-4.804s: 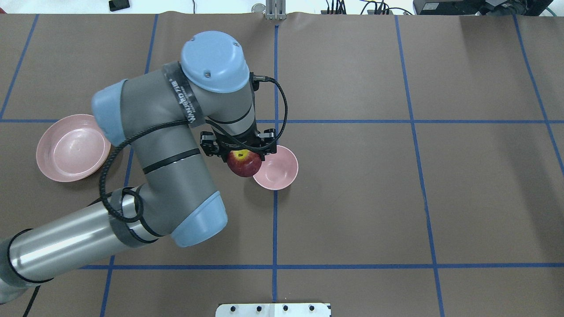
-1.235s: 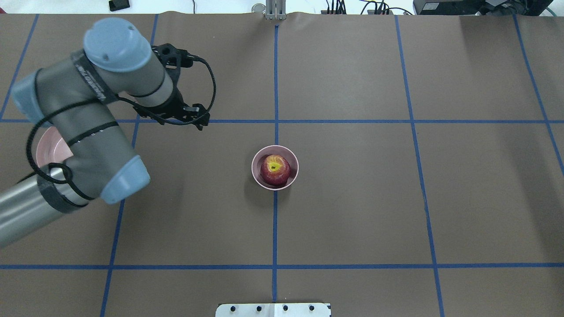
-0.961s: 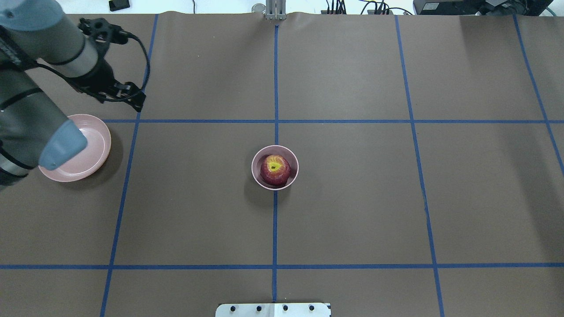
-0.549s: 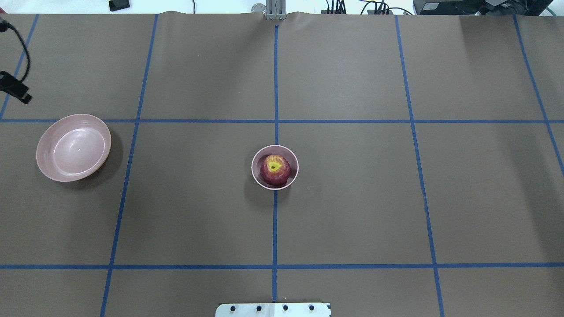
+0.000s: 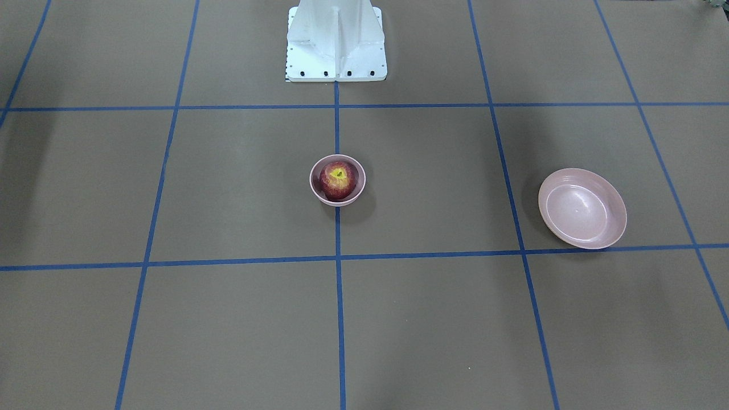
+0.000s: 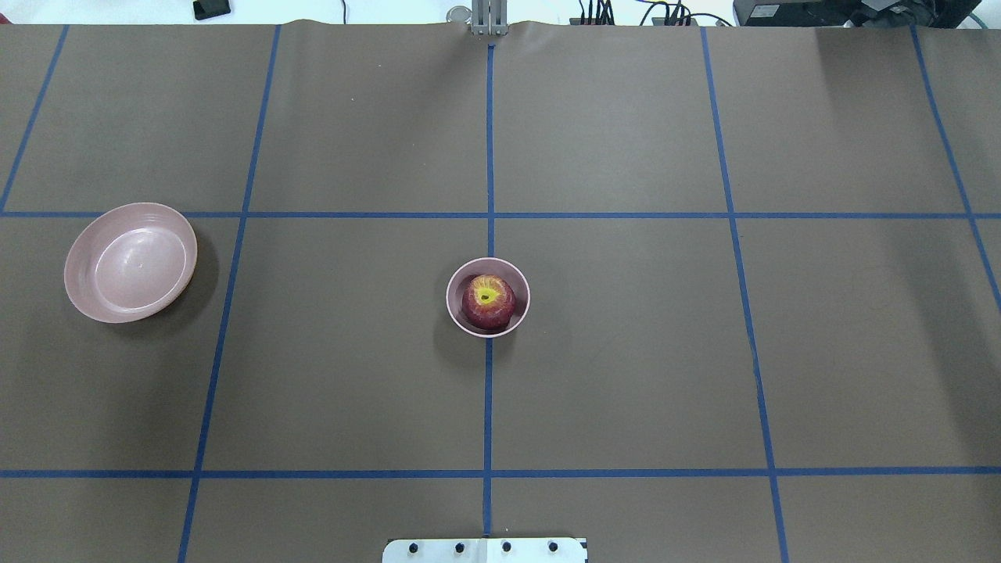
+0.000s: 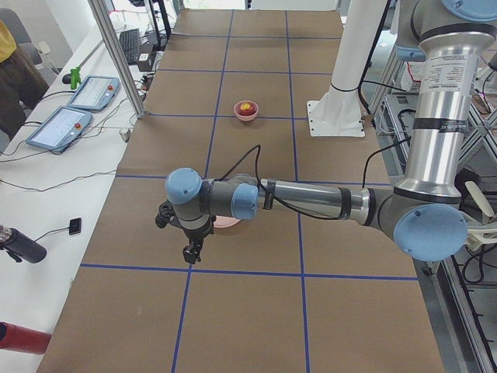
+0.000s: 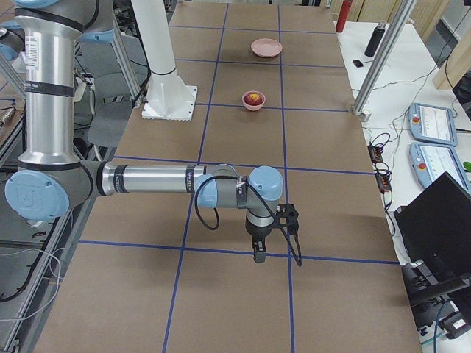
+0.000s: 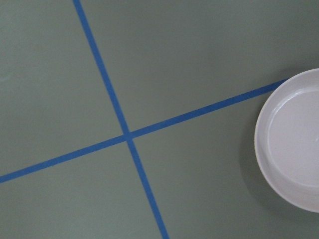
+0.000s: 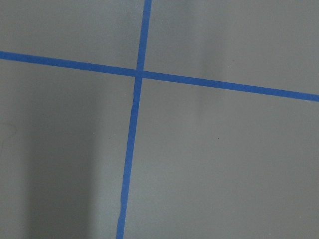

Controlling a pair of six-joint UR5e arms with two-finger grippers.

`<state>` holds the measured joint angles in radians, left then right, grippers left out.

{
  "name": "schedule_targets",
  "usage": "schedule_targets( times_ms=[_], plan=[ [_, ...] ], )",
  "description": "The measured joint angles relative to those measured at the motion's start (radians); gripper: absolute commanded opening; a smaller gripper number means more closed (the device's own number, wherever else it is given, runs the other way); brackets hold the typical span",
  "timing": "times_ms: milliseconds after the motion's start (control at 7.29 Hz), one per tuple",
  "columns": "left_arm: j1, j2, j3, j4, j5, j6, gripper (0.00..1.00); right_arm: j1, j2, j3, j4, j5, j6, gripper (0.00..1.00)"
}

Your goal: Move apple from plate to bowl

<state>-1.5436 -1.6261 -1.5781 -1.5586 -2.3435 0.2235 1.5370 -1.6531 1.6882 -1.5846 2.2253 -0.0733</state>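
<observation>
The dark-red apple (image 6: 488, 301) with its yellow top sits inside the small pink bowl (image 6: 451, 300) at the table's middle; both show in the front view too, apple (image 5: 336, 179) in bowl (image 5: 312, 183). The wide pink plate (image 6: 130, 262) lies bare at the left, and also shows in the front view (image 5: 582, 208) and the left wrist view (image 9: 294, 139). My left gripper (image 7: 190, 252) hangs past the plate near the table's left end. My right gripper (image 8: 259, 254) hangs over the right end. Both show in the side views, and both are open.
The white robot base (image 5: 336, 45) stands at the robot's edge of the table. Blue tape lines grid the brown mat. Metal posts (image 7: 116, 54) and control tablets (image 7: 58, 128) stand along the far edge. A laptop (image 8: 441, 220) sits off the right end.
The left gripper let the apple go into the bowl, then the left arm swept left out of the overhead view. Apple, bowl and plate have stayed still since.
</observation>
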Motion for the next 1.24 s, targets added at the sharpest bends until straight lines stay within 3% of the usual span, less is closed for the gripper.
schedule_targets(
  times_ms=[275,1235],
  plan=[
    [-0.053,0.027,0.005,-0.013,0.0,0.008,0.98,0.0,0.001,0.001,0.0,0.0,0.001,1.0],
    [-0.064,0.039,-0.009,-0.04,-0.01,0.007,0.98,0.001,0.002,0.004,-0.001,0.003,0.003,1.0]
  ],
)
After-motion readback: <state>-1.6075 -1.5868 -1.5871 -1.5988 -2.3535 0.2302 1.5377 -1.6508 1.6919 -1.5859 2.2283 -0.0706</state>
